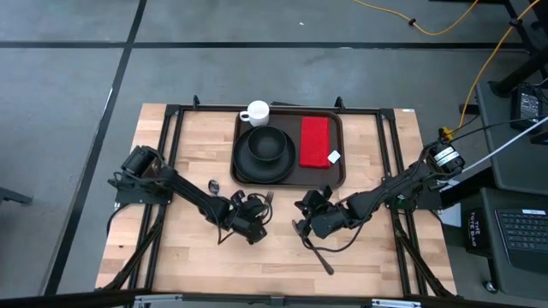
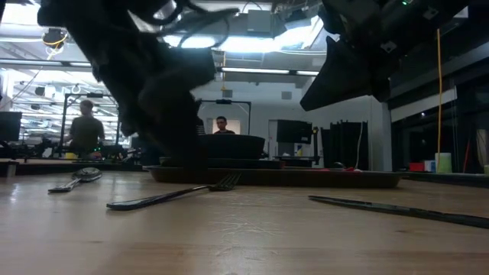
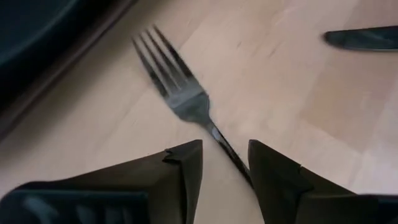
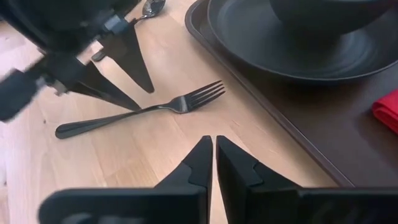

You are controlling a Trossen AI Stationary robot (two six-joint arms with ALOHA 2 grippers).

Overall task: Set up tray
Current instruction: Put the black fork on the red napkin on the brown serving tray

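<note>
Wooden table (image 1: pixel 171 248): tray (image 1: pixel 338 175) lies just beyond both claws; left claw (image 3: pixel 225 163) released astride fork (image 3: pixel 177 93), right claw (image 4: pixel 215 154) apparently clenched, empty.

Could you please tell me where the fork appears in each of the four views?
High: fork just below the tray, by the left gripper.
Low: left of centre, before the tray.
Left wrist: centre, handle between open fingers.
Right wrist: centre-left, beside the tray.
Shared landmark: the tray's near rim.
</note>
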